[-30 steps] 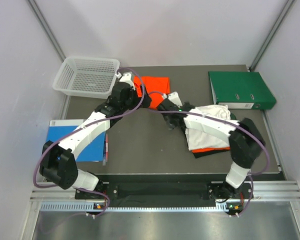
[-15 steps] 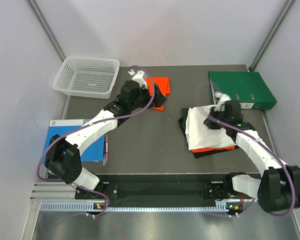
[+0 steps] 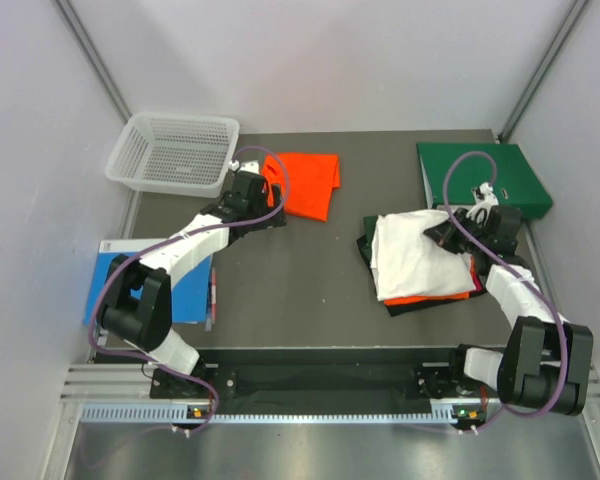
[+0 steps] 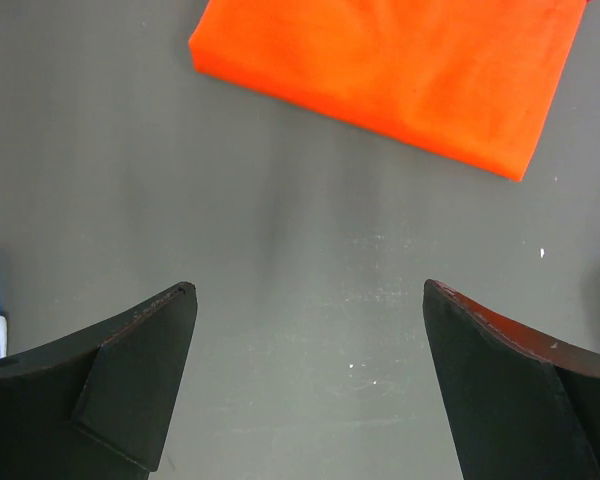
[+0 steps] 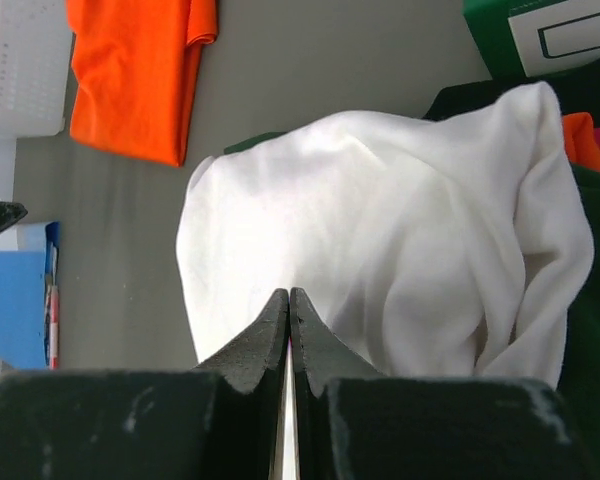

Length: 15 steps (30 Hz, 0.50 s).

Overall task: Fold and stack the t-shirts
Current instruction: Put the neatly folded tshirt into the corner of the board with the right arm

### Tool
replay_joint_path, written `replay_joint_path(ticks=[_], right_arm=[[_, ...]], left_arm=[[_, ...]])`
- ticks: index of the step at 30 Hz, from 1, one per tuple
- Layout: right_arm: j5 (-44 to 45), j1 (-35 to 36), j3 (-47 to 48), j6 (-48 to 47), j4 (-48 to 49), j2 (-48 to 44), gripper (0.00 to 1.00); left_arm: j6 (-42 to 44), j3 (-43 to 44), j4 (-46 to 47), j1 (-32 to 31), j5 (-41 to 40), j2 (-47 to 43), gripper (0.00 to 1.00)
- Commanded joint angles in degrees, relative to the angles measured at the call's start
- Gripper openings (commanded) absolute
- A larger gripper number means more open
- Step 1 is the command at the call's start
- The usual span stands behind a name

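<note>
Bare table (image 3: 300, 270) centre lies open; basket (image 3: 165, 183), binder (image 3: 480, 172), book (image 3: 192, 295) and shirt pile (image 3: 415, 260) crowd its edges.

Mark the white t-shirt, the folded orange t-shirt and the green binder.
white t-shirt (image 3: 412, 255): top view, middle of the cloth.
folded orange t-shirt (image 3: 308, 183): top view, centre of the fold.
green binder (image 3: 525, 175): top view, bare right part of cover.

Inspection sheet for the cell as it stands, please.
Surface: dark grey table, flat.
Job's things: orange t-shirt folded, far centre; white t-shirt rumpled atop right pile, orange and black cloth beneath.
Clutter: white basket far left; green binder far right; blue book near left.
Grippers: left gripper jaws open over bare table; right gripper jaws shut at white t-shirt, grip unclear.
Cables: purple cables loop along both arms.
Surroundings: white walls, metal rail in front.
</note>
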Motion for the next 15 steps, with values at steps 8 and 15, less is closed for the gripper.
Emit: replay_joint_path(ticks=[8, 15], right_arm=[[4.33, 0.31, 2.86, -1.74, -2.06, 9.48, 0.00], [20.76, 0.22, 12.35, -2.36, -14.73, 23.57, 0.00]], left_arm=[[0.42, 2.94, -0.43, 0.17, -1.47, 0.84, 0.99], [0.68, 3.12, -1.57, 0.08, -2.35, 0.23, 0.99]])
